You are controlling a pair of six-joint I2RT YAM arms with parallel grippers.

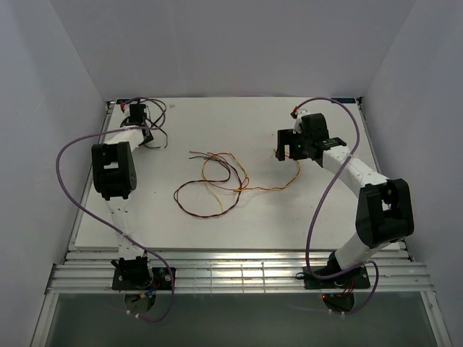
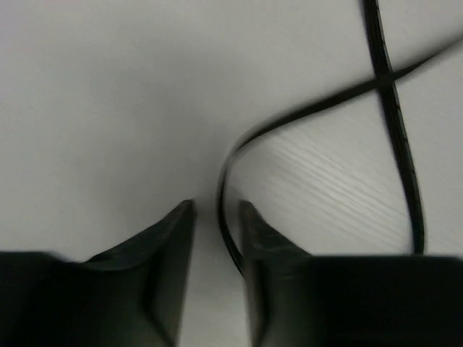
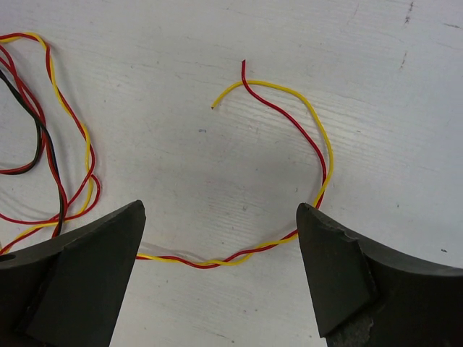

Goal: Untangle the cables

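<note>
On white table [image 1: 325, 217], red and yellow cables [image 3: 239, 259] below released right gripper [image 3: 221, 208], black cable [image 2: 304, 112] loose inside parted left gripper [image 2: 216, 205]

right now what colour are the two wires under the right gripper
Red and yellow wires, best in the right wrist view.

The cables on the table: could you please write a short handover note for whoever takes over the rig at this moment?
The left gripper is slightly open at the far left corner, with a black cable lying loose in its gap.
The right gripper is wide open over the twisted red and yellow pair, holding nothing.
The main tangle lies in the middle of the table.
Done: the black cable lies apart.
Left: red, yellow and dark strands in the tangle cross; separate them.
</note>
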